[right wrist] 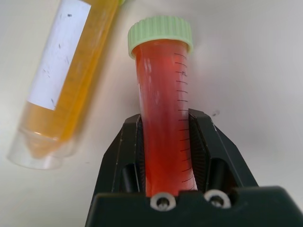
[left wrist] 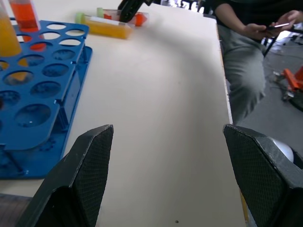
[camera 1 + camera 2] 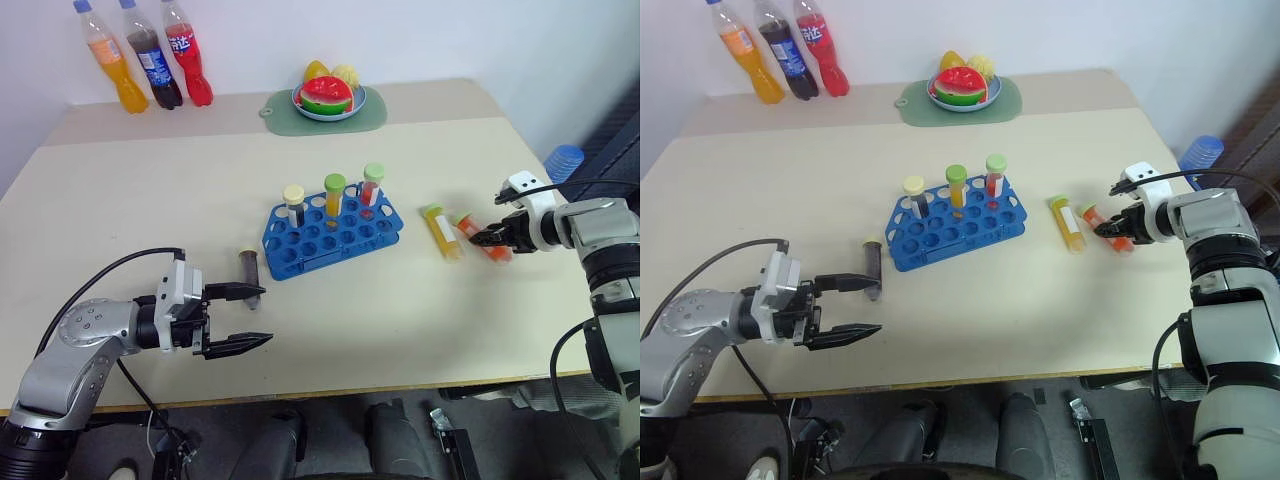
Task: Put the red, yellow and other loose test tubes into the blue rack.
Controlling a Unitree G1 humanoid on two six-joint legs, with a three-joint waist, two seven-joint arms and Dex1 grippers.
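My right pincer clamps the red tube beside the yellow tube — my left pincer gapes, empty.

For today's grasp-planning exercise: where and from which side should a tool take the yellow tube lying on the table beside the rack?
Grip the yellow tube across its labelled middle, coming from above with the fingers either side of its length. It lies flat on the table, cap end away from the robot, and rolls easily. The red tube, in the shut right tool, lies close alongside, so that side is tight.
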